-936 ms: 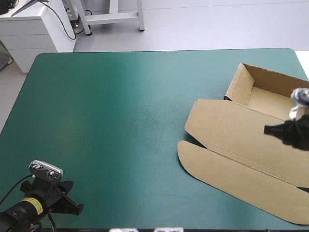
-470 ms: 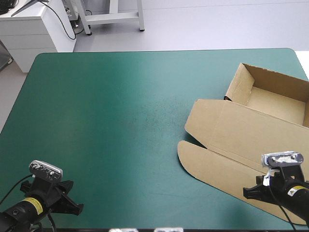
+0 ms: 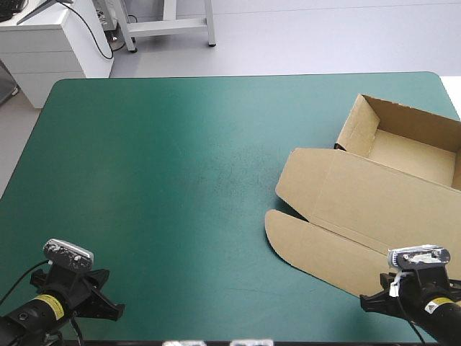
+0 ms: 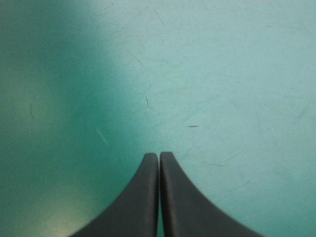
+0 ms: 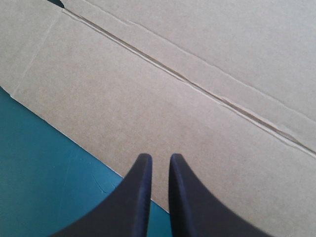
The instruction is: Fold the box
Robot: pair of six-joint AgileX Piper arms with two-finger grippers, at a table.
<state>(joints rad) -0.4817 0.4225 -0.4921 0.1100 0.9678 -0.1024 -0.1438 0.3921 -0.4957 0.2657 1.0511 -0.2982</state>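
The brown box (image 3: 374,194) lies at the table's right side as an open tray, its walls raised at the far right and its lid flat toward the front. My right gripper (image 3: 371,299) hovers at the lid's front flap near the table's front edge. In the right wrist view its black fingers (image 5: 159,157) stand all but together over the flap's edge (image 5: 197,98), with nothing between them. My left gripper (image 3: 108,306) rests at the front left corner, far from the box. It is shut (image 4: 159,154) over bare teal-green cover (image 4: 197,74).
A wide stretch of teal-green cover (image 3: 180,166) lies between the left gripper and the box. The tray's right part runs past the table's right edge of the high view.
My right arm has drawn back from over the tray to the lid's front flap near the table's front edge. The box and the left arm have not moved.
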